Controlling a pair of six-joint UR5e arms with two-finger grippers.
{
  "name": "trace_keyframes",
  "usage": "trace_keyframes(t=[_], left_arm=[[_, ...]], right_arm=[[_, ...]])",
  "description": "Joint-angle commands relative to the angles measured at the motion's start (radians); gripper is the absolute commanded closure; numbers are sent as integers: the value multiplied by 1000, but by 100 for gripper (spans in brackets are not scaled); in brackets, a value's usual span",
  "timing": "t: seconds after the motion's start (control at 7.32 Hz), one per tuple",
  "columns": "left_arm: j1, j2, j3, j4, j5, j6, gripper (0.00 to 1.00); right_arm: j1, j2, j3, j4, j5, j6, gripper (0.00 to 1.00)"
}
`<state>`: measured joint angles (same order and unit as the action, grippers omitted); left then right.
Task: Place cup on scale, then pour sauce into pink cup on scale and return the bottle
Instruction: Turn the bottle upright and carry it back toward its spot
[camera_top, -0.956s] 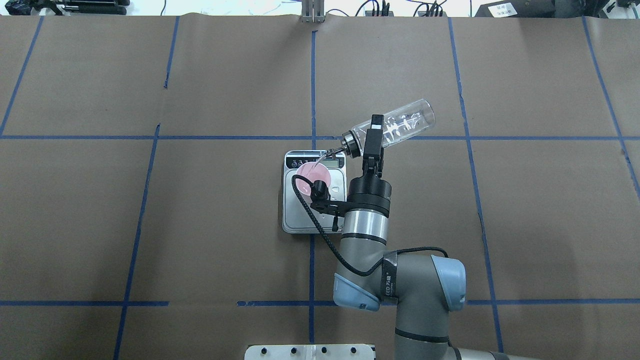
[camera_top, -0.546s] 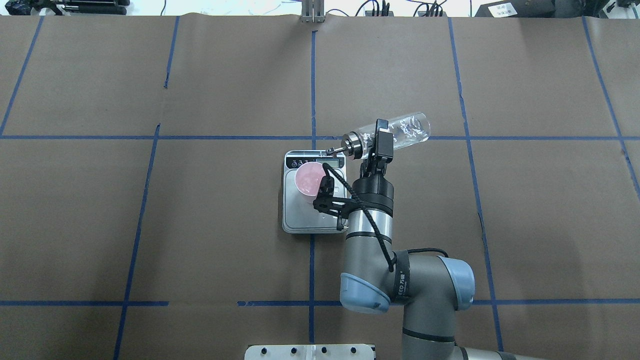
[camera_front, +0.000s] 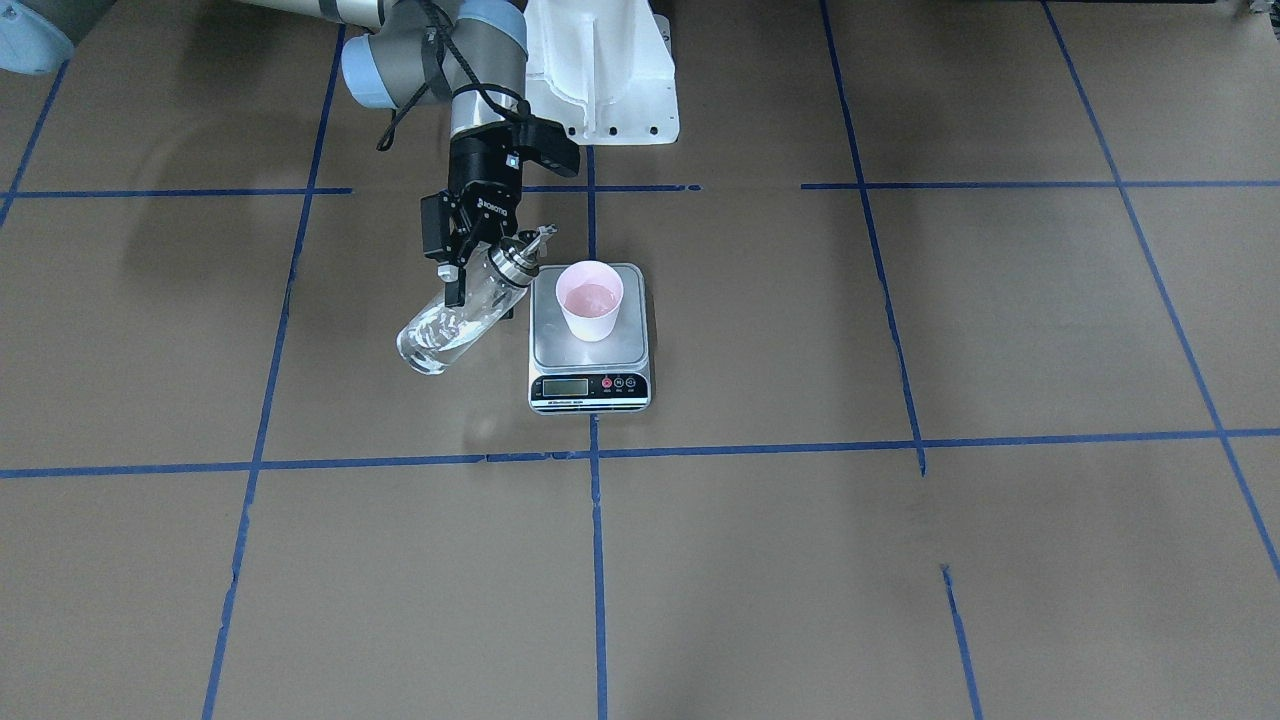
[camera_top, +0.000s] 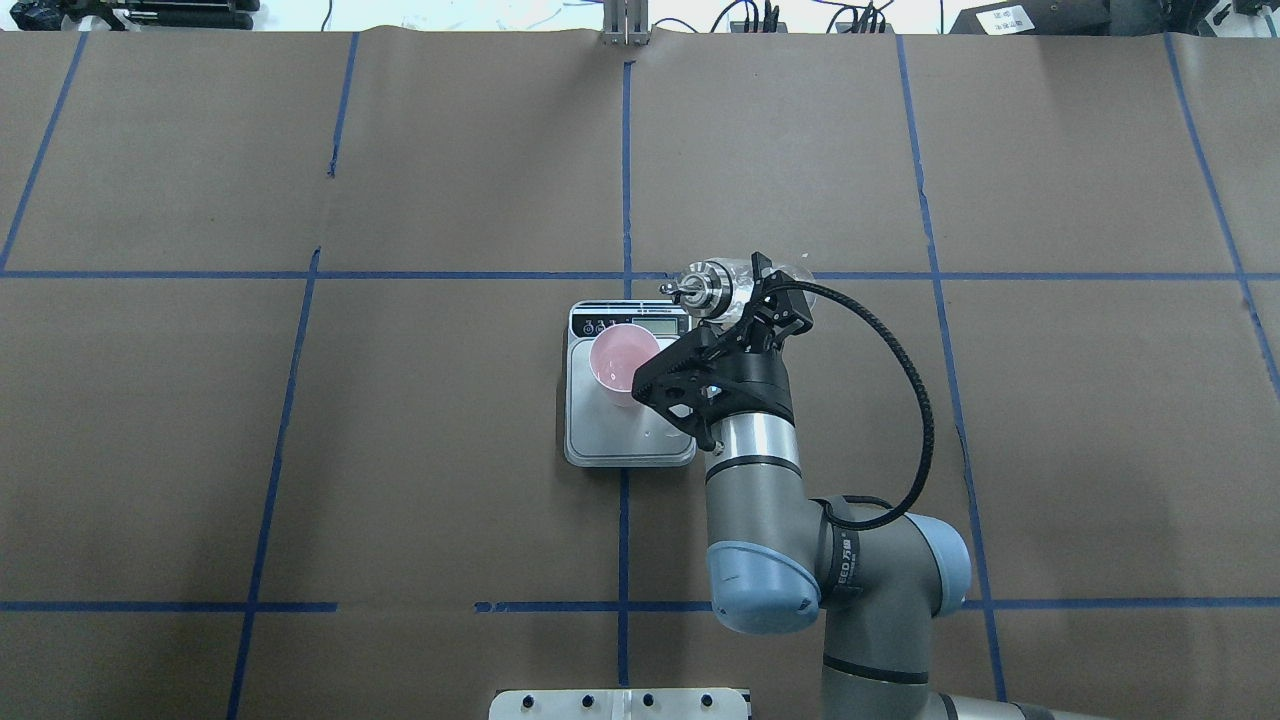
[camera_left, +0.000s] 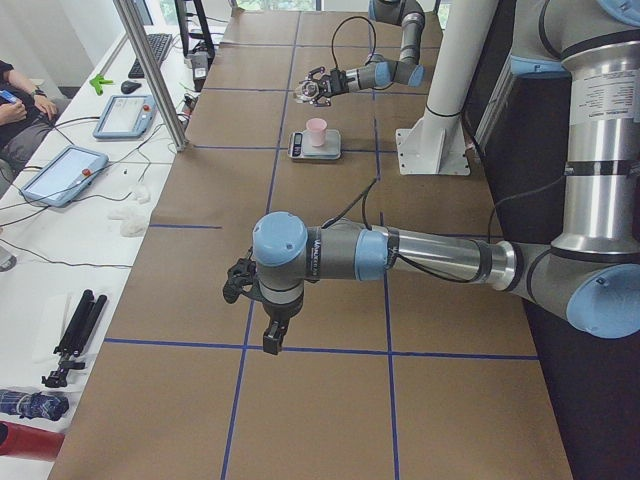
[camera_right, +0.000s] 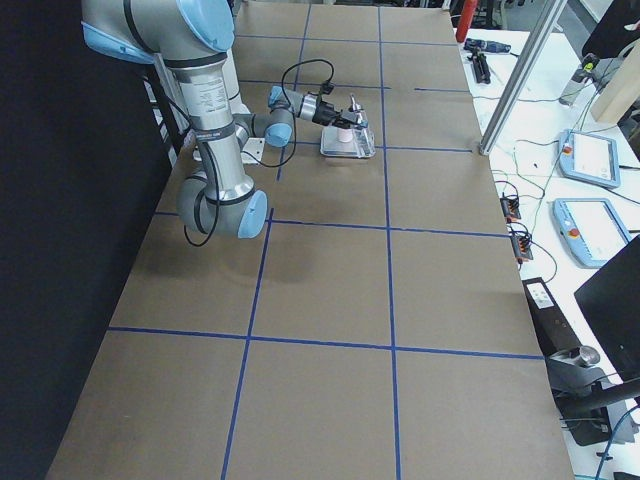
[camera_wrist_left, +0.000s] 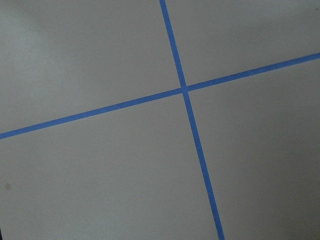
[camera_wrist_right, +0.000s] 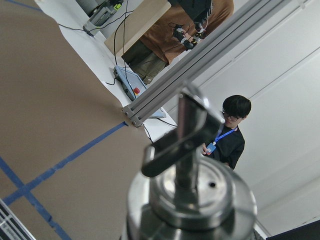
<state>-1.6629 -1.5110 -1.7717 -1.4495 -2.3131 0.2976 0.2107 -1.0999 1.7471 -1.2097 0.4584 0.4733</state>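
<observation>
Right gripper (camera_front: 475, 292) is clamped on the bottle (camera_front: 440, 330), gripping the glass just below the cap (camera_front: 513, 262). Bottle is held off the table (camera_front: 900, 560) and tilted: cap toward the upper right of the front view, base toward the lower left. In that view it sits left of the scale (camera_front: 560, 345), with the cap near the scale's upper-left corner and the spout short of the cup (camera_front: 590, 325). In the overhead, the cap shows just past the scale's upper-right corner and the glass is mostly hidden behind the gripper. Cup stands upright on the platform, about in its middle. Clear sauce (camera_front: 590, 297) is in the cup, and there are glints at the bottle's low end too. Right wrist cam: cap fills bottom centre, with an operator (camera_wrist_right: 231, 131) in the background. Left gripper (camera_left: 271, 340) hangs over the table, lower centre of the left side view; can't tell if it's open or closed. Left wrist cam shows a tape cross (camera_wrist_left: 184, 90).
</observation>
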Motion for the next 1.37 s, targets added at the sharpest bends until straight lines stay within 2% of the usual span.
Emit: trace_keyframes(t=[0.0, 0.27, 0.41, 0.68, 0.82, 1.23], left_arm=[[0, 0, 0, 0, 0, 0, 0], [0, 2, 0, -3, 0, 0, 0], [0, 2, 2, -3, 0, 0, 0], [0, 0, 0, -6, 0, 0, 0], [0, 0, 0, -8, 0, 0, 0], [0, -2, -3, -9, 0, 0, 0]], right_arm=[[4, -44, 32, 25, 46, 148, 100], [19, -116, 116, 24, 69, 276, 100], [21, -168, 149, 24, 107, 424, 100], [77, -213, 178, 24, 283, 713, 100], [82, -230, 178, 24, 304, 925, 100], [82, -427, 239, 39, 304, 880, 100]])
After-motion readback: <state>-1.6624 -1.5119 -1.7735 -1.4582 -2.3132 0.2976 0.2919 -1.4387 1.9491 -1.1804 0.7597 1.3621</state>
